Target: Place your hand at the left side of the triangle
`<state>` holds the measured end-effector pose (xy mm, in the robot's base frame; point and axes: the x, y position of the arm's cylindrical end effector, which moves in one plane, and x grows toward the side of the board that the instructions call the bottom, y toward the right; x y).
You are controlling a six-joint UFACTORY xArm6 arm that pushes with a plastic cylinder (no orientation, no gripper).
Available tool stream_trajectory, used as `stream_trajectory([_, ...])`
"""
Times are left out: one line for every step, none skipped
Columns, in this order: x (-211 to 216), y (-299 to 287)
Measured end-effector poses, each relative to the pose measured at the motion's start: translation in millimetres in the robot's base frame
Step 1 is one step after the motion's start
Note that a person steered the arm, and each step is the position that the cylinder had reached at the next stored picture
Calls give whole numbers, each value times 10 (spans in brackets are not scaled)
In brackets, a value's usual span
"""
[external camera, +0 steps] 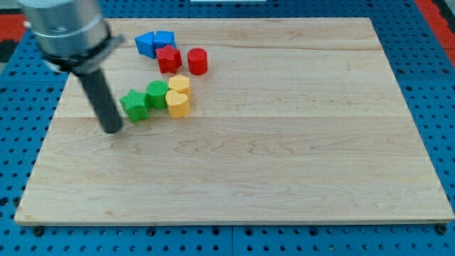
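Note:
My tip rests on the wooden board, just left of and slightly below a green star block. Right of the star sits a green block, then a yellow heart block with a yellow block above it. Further up are a red star-like block and a red cylinder. At the view's top lie two touching blue blocks: the left one looks like a triangle, the right one like a cube. The tip is well below and left of the blue blocks.
The arm's grey metal body fills the view's top left corner and hides part of the board's edge there. A blue pegboard surface surrounds the board.

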<state>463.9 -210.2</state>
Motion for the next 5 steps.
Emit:
stream_trajectory([-49,-390])
stream_trajectory([-250,-720])
stream_trajectory([-784,-944])
stream_trajectory([-1047,-943])
stream_trajectory([-1295,-946])
